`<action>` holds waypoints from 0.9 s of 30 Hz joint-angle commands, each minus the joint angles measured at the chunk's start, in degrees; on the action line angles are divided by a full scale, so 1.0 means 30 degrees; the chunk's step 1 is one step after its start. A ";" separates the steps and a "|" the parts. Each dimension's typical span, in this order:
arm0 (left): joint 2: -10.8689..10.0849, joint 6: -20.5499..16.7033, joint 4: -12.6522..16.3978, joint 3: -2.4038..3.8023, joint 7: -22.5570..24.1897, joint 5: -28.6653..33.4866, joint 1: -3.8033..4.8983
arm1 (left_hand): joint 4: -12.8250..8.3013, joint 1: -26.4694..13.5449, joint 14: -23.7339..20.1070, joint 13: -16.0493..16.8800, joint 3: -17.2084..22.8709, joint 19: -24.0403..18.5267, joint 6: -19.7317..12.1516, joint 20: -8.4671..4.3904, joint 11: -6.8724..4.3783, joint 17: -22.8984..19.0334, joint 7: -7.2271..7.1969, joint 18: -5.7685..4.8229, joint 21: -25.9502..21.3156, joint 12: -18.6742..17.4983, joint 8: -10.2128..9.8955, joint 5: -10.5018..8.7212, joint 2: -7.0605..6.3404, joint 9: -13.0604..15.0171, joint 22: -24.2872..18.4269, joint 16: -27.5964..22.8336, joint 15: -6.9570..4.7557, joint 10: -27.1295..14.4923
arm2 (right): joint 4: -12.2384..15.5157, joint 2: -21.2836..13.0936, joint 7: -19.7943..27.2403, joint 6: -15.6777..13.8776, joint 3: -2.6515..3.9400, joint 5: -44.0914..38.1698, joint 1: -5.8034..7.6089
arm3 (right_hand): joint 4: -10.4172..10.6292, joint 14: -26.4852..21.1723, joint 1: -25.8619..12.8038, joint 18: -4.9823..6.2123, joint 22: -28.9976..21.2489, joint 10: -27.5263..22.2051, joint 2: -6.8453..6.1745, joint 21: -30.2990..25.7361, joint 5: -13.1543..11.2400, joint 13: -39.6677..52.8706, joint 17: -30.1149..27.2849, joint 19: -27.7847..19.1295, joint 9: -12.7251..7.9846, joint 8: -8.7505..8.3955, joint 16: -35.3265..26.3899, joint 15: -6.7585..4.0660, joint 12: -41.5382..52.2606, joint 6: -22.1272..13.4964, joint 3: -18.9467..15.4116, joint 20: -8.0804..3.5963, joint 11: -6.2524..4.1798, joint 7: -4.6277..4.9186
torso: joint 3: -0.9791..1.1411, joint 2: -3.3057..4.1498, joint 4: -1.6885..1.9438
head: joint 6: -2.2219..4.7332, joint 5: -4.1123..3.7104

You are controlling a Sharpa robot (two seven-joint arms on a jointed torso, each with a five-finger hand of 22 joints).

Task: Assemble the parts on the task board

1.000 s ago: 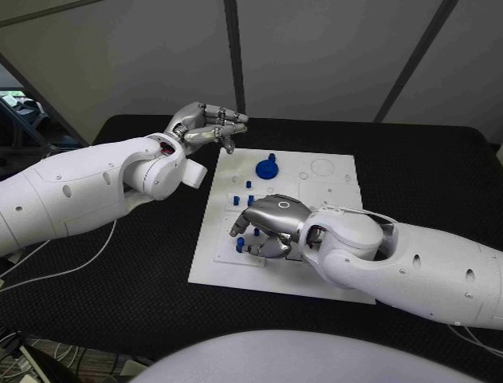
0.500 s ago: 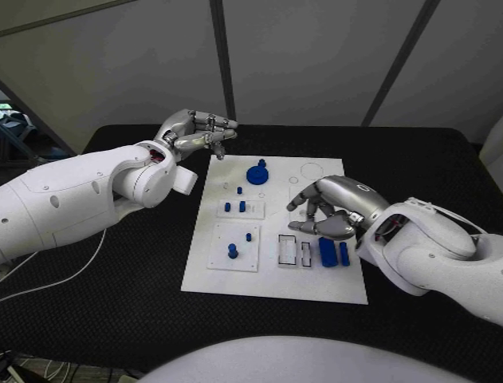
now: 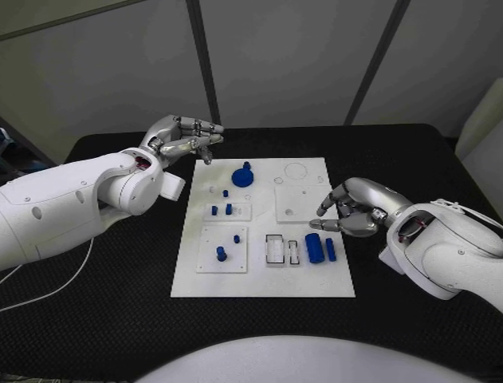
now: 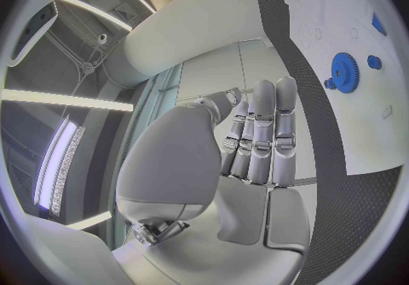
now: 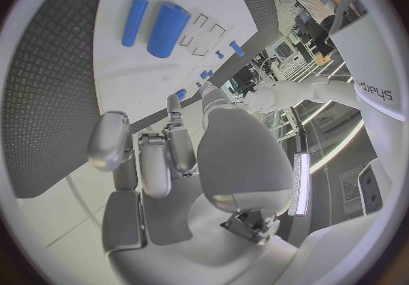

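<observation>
Blue parts (image 3: 312,247) lie or stand across the task board (image 3: 265,281); assembly looks partly done. Left hand (image 3: 182,136) and right hand (image 3: 351,212) hover curled, holding nothing.

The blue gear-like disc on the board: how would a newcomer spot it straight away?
Start at the white task board mid-table and go to its far end, near the left robot hand. The blue disc lies there, round and far wider than the small blue pegs nearby.

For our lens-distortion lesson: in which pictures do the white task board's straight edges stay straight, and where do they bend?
Head view: the white task board keeps straight edges. Left wrist view: its edge curves, fisheye. Right wrist view: the board bows likewise.
</observation>
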 commanded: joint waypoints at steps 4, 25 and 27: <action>-0.0021 0.0213 0.0032 0.0005 0.0236 0.0069 -0.0006 | -0.0078 -0.0200 -0.0044 -0.0026 -0.0058 -0.0087 -0.0170 0.0082 -0.0004 -0.0018 -0.0011 -0.0222 -0.0118 0.0063 0.0062 -0.0048 0.0016 0.0007 0.0018 0.0020 0.0097 -0.0071 | -0.0074 0.0081 -0.2464 0.1660 -0.0032 -0.1235 -0.0406 | 0.0655 0.1705 -0.0238 -0.0296 0.0257 0.0100 0.0109 0.0179 0.0367 0.0253 0.3394 0.0220 0.0270 0.0315 0.0253 0.0026 0.0130 -0.0355 -0.0824 -0.0020 0.0003 0.0028 | -0.0039 0.0008 0.0036 | -0.0039 -0.0144; -0.0106 0.0192 0.0058 0.0004 0.0233 0.0069 -0.0037 | -0.0078 -0.0200 -0.0044 -0.0026 -0.0058 -0.0087 -0.0170 0.0082 -0.0004 -0.0018 -0.0011 -0.0222 -0.0118 0.0063 0.0062 -0.0048 0.0016 0.0007 0.0018 0.0020 0.0097 -0.0071 | -0.0523 0.1040 -0.3562 0.2569 -0.0070 -0.1946 -0.1429 | 0.0858 0.1737 -0.0541 -0.0337 0.0511 0.0137 0.0410 0.0325 0.0670 0.0443 0.3599 0.0309 0.0584 0.0679 0.0357 0.0017 0.0121 -0.0346 -0.1564 -0.0009 -0.0029 -0.0034 | -0.0029 0.0058 0.0003 | -0.0014 -0.0029; -0.0107 0.0194 0.0056 0.0004 0.0230 0.0069 -0.0039 | -0.0078 -0.0200 -0.0044 -0.0026 -0.0058 -0.0087 -0.0170 0.0082 -0.0004 -0.0018 -0.0011 -0.0222 -0.0118 0.0063 0.0062 -0.0048 0.0016 0.0007 0.0018 0.0020 0.0097 -0.0071 | -0.0587 0.1144 -0.3602 0.2708 -0.0074 -0.1988 -0.1482 | 0.0855 0.1739 -0.0540 -0.0341 0.0536 0.0153 0.0445 0.0339 0.0677 0.0475 0.3607 0.0319 0.0613 0.0715 0.0361 0.0010 0.0138 -0.0319 -0.1600 -0.0013 -0.0040 -0.0050 | -0.0031 0.0057 -0.0009 | -0.0038 -0.0020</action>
